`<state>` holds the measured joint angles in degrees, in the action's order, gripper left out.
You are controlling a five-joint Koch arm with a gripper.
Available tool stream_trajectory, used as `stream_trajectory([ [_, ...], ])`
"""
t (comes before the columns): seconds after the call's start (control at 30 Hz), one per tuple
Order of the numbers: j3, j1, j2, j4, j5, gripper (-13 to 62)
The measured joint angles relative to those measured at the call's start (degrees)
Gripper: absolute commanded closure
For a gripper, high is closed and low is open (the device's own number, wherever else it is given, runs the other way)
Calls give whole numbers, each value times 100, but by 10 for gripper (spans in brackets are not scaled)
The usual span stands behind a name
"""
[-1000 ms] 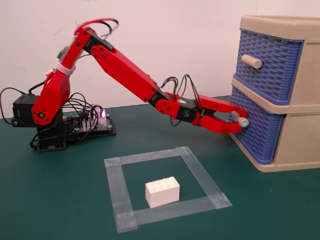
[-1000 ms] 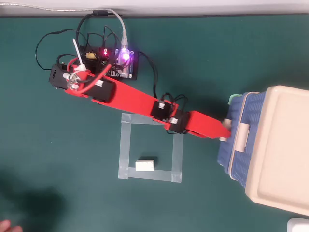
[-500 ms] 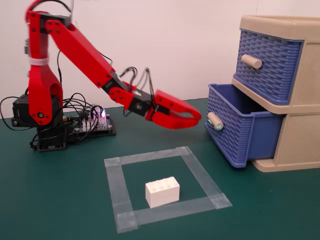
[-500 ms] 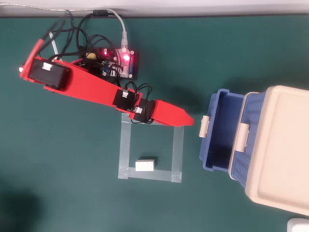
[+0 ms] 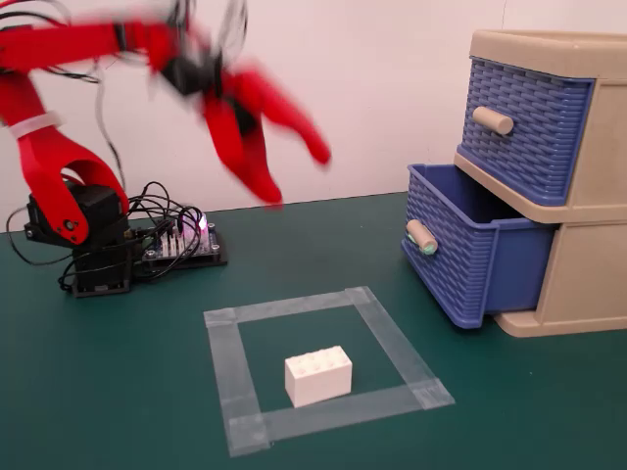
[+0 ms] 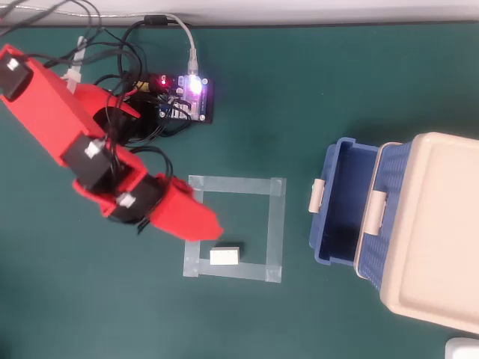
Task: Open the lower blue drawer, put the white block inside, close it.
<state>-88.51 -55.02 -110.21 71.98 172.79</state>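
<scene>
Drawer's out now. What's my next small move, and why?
Probably lower the open gripper onto the white block. The lower blue drawer is already pulled out, the block sits untouched inside the tape square, and the gripper hangs above the table, holding nothing.

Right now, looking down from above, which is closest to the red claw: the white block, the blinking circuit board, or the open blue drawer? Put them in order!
From the gripper in the overhead view:
1. The white block, just below its tip, inside the tape square.
2. The circuit board, up near the top edge.
3. The lower blue drawer, pulled open, far right.
</scene>
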Motion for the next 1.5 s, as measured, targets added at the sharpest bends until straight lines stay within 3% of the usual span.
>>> stream_trajectory([
  [0.17, 2426, 1055, 2646, 2145, 519, 155],
  [0.33, 3454, 1406, 3990, 2206, 1283, 157],
  [0.7, 4245, 1608, 5221, 2136, 3217, 159],
  [0.97, 4333, 1512, 5801, 2083, 3533, 169],
  [1.07, 4333, 1503, 5915, 2074, 3542, 242],
  [1.27, 4333, 1591, 5924, 2092, 3542, 577],
  [1.5, 4333, 1608, 5924, 2259, 3234, 576],
])
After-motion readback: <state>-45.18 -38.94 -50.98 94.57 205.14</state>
